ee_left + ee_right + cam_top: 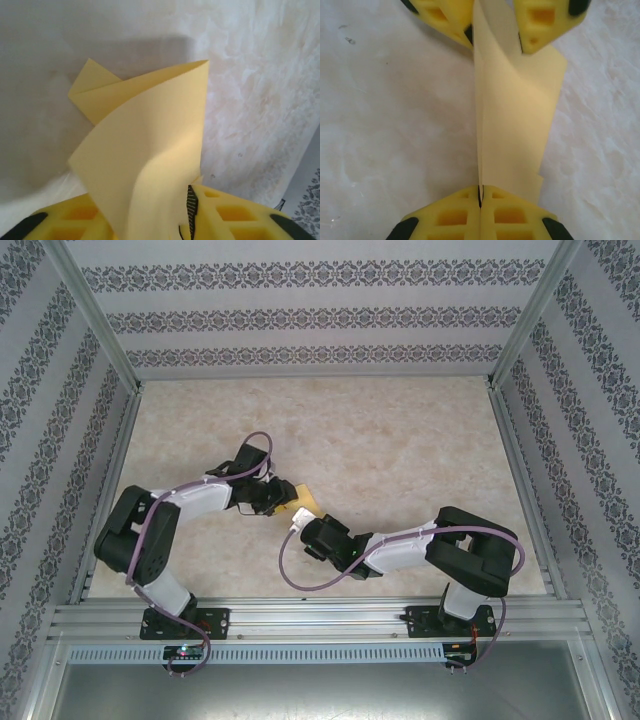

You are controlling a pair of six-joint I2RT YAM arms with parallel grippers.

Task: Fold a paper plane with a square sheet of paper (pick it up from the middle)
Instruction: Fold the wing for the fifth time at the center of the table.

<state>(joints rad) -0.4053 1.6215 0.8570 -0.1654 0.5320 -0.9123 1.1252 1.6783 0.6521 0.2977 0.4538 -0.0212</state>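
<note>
A part-folded yellow paper (515, 125) stands on edge above the table (400, 440). The right gripper (480, 192) is clenched on one end of the paper's crease, probably to keep the fold sharp. The left gripper (495, 40) sits around the paper's other end, jaws apart. The left wrist view adds a folded corner flap (92, 80). From overhead, the arms (400, 545) cover most of the paper.

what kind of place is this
Likely a lab robot cell: left arm and right arm bolted to an aluminium rail, a marbled tabletop, boxed in by patterned panels.
</note>
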